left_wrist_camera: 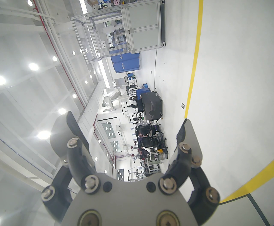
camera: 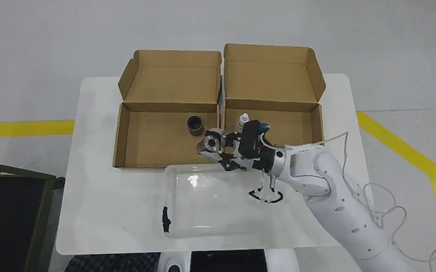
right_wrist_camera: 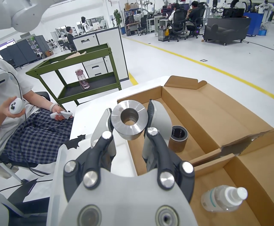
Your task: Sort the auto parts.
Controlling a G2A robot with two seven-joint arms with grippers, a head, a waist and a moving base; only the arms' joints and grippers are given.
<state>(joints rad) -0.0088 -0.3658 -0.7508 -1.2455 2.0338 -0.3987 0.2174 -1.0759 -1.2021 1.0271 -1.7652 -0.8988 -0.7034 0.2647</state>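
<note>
My right gripper (right_wrist_camera: 129, 119) is shut on a shiny metal ring (right_wrist_camera: 129, 118) with a round hole, held above the near wall of the left cardboard box (right_wrist_camera: 192, 115). From above, the gripper (camera: 217, 145) and ring (camera: 212, 143) hang over that box's (camera: 142, 142) right front corner. A dark cylindrical bushing (right_wrist_camera: 178, 138) (camera: 195, 123) stands upright on that box's floor. The right cardboard box (camera: 304, 122) holds a small white bottle (right_wrist_camera: 222, 198) (camera: 240, 121). My left gripper (left_wrist_camera: 126, 126) is open with nothing between its fingers, pointing out at the room.
A clear plastic tray (camera: 184, 206) lies in front of the boxes on the white table (camera: 96, 176). A black flat piece lies at its left edge (camera: 164, 219). A green metal cart (right_wrist_camera: 85, 70) stands left of the table. Both box lids stand open.
</note>
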